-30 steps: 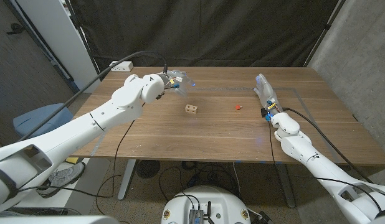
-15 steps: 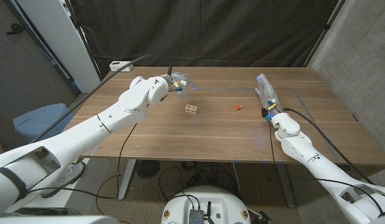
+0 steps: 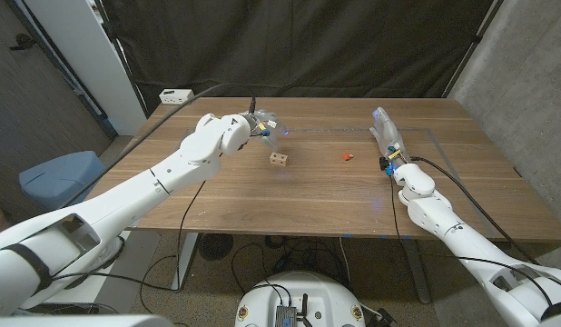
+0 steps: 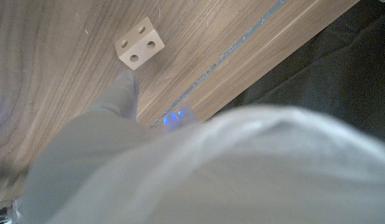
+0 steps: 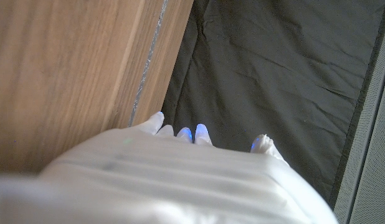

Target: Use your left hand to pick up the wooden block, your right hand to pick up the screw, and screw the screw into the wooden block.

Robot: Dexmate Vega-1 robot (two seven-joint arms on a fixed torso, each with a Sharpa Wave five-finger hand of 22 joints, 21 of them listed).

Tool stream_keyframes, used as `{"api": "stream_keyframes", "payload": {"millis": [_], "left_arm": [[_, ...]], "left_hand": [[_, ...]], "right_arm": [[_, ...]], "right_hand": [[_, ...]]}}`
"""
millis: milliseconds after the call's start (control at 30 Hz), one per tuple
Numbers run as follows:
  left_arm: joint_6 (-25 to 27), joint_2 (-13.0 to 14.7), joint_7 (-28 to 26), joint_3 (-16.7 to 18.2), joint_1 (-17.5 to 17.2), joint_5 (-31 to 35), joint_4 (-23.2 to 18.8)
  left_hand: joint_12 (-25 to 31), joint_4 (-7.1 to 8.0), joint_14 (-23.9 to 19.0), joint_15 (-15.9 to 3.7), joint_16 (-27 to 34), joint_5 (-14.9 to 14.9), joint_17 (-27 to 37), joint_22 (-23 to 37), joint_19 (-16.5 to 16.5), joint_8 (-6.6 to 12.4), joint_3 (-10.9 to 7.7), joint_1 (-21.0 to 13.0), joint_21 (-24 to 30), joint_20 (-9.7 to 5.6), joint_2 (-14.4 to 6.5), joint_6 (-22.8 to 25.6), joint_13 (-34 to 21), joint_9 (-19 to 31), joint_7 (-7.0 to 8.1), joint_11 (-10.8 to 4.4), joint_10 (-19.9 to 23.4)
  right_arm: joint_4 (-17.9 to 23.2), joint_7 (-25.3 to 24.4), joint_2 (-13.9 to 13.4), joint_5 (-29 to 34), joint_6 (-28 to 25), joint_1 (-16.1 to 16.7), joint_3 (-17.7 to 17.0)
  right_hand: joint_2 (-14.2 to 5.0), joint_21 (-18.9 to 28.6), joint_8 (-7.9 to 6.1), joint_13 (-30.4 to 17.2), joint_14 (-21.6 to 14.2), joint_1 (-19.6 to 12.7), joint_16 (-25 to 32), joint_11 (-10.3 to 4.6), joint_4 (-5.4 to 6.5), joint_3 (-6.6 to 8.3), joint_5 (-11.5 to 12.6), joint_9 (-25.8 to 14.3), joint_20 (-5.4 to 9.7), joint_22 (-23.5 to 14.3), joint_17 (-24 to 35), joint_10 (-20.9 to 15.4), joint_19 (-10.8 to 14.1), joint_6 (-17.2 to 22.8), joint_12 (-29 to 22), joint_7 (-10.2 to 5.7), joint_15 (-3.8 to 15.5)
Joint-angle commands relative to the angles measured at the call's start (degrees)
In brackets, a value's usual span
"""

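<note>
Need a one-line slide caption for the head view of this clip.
Left robot hand hovers behind the wooden block; the red screw lies between block and right robot hand.

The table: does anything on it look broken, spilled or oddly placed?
Nothing stands out. The wooden block sits on the table, the small red screw lies apart from it, and neither looks damaged. A white power strip rests at the far corner.

Pale tan wooden block [image 3: 280, 159] w/ dark holes and red screw [image 3: 347, 156] are sitting on brown wood-grain table [image 3: 308, 195], black curtain [image 3: 299, 45] hanging behind.
</note>
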State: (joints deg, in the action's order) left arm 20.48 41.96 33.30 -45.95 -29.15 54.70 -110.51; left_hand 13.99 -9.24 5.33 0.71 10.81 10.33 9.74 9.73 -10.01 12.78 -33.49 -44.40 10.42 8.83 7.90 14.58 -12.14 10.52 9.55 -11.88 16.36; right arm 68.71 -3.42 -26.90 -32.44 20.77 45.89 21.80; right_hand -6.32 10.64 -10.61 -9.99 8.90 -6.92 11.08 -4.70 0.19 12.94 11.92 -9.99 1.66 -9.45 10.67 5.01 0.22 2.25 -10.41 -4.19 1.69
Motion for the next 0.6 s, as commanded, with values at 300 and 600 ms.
{"api": "stream_keyframes", "payload": {"millis": [300,600], "left_arm": [[-0.7,-1.0,-0.1,-0.9,0.0,-1.0,2.2],[-1.8,-1.0,-1.1,-1.7,0.2,-0.8,3.5]], "left_hand": [[0.7,0.24,-1.2,-0.21,0.5,-0.2,0.2,0.3,-1.8,0.45,0.73,-0.5,0.7,0.26,-0.4,1.5,-0.3,0.2,0.01,-0.21,1.8],[0.8,0.20,-1.4,-0.25,0.5,-0.1,0.2,0.3,-1.7,0.41,0.91,-0.6,0.7,0.25,-0.3,1.6,-0.4,0.2,-0.05,-0.26,2.1]], "right_arm": [[-0.6,1.0,-0.3,0.3,0.1,-0.4,0.3],[0.2,0.5,-0.5,0.1,-0.4,0.2,0.2]], "right_hand": [[0.69,0.4,0.06,-0.3,-0.2,0.4,0.1,0.85,0.10,0.42,0.5,-0.3,2.34,-0.2,0.1,-0.1,0.5,-0.4,-0.3,1.44,1.15],[0.72,0.3,0.10,-0.3,-0.1,0.5,0.1,0.92,0.11,0.43,0.5,-0.3,1.93,-0.2,0.1,-0.1,0.2,-0.6,-0.3,1.47,0.90]]}}
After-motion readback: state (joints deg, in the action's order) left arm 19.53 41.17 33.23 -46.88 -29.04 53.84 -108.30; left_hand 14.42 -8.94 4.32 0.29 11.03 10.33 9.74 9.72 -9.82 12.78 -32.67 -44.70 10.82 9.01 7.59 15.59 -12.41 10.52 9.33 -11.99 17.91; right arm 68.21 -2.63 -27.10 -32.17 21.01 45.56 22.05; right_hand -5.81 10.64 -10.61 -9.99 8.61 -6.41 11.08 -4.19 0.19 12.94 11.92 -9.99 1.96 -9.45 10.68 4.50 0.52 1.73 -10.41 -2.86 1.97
